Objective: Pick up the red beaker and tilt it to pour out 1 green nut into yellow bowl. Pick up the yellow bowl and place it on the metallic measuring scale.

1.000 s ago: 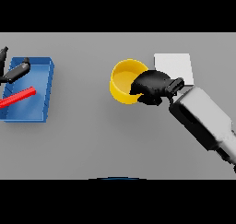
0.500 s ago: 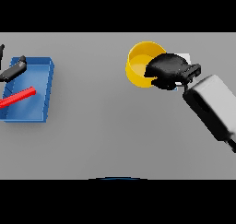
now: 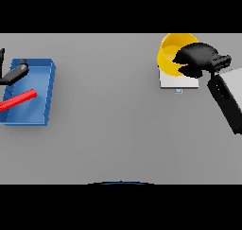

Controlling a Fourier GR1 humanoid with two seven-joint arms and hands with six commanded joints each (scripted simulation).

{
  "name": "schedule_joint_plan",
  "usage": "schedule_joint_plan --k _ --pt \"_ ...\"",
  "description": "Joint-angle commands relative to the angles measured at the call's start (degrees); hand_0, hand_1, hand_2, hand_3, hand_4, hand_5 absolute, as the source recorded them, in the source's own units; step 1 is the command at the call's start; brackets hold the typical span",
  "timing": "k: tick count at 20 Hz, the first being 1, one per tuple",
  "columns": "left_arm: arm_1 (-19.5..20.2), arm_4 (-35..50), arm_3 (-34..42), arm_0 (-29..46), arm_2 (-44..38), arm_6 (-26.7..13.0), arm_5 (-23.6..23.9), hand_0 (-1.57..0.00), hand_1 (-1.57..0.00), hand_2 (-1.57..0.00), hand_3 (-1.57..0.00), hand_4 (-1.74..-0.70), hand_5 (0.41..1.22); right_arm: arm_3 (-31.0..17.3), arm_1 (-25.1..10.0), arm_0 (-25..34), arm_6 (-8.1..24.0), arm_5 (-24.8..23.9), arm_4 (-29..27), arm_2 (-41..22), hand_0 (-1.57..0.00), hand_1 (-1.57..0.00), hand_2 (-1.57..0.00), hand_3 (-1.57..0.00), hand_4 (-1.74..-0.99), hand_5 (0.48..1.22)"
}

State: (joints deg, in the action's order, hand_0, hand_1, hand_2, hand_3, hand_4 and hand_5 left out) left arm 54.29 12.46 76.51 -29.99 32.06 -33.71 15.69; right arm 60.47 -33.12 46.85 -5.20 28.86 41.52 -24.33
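Observation:
My right hand [image 3: 196,57] is at the far right, its fingers curled round the rim of the yellow bowl [image 3: 171,54]. The bowl hangs tilted above the back part of the pale metallic scale [image 3: 176,81], which lies flat on the table. I can see only part of the inside of the bowl. My left hand [image 3: 13,75] shows at the far left edge over the blue tray [image 3: 41,94], its fingers hard to read. The red beaker lies in the tray.
The blue tray sits at the left edge of the grey table [image 3: 104,120]. My right forearm [image 3: 228,99] slants down the right side.
My right hand has carried the yellow bowl up and to the right, from the table beside the scale to above the scale. The left hand has stayed put.

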Motion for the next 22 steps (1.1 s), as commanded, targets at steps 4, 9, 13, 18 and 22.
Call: schedule_joint_plan --k 4,9,13,18,22 --pt "0.79 0.14 -0.17 0.11 -0.42 -0.03 -0.29 0.0 0.0 0.0 0.0 -0.82 0.763 -8.05 1.16 1.8 -0.59 -3.17 0.95 0.39 -1.57 -1.57 -1.57 -1.23 -1.722 1.221" --pt "0.05 -0.34 -1.11 -0.51 0.02 -0.34 -0.46 0.0 0.0 0.0 0.0 -0.81 0.749 -16.63 3.18 2.92 -3.15 -8.22 2.34 0.08 -1.57 -1.57 -1.57 -1.41 -1.724 1.221" --pt "0.12 -0.33 -1.2 -0.36 -0.21 0.45 -0.22 0.0 0.0 0.0 0.0 -0.8 0.729 -21.13 5.13 3.81 -2.33 -10.05 2.98 -0.07 -1.57 -1.5 -1.56 -1.5 -1.727 1.221" --pt "0.22 -0.13 -1.18 -0.87 -0.25 -0.14 -0.7 0.0 0.0 0.0 0.0 -0.81 0.734 -25.43 6.14 5.17 -4.31 -11.43 3.16 0.13 -1.53 -1.4 -1.57 -1.32 -1.725 1.221" --pt "-0.36 -0.25 -1.55 -0.98 -0.01 0.03 -0.71 0.0 0.0 0.0 0.0 -0.81 0.744 -26.78 6.65 5.94 -3.21 -9.43 1.75 1.3 -1.22 -1.08 -1.13 -0.82 -1.548 1.053"
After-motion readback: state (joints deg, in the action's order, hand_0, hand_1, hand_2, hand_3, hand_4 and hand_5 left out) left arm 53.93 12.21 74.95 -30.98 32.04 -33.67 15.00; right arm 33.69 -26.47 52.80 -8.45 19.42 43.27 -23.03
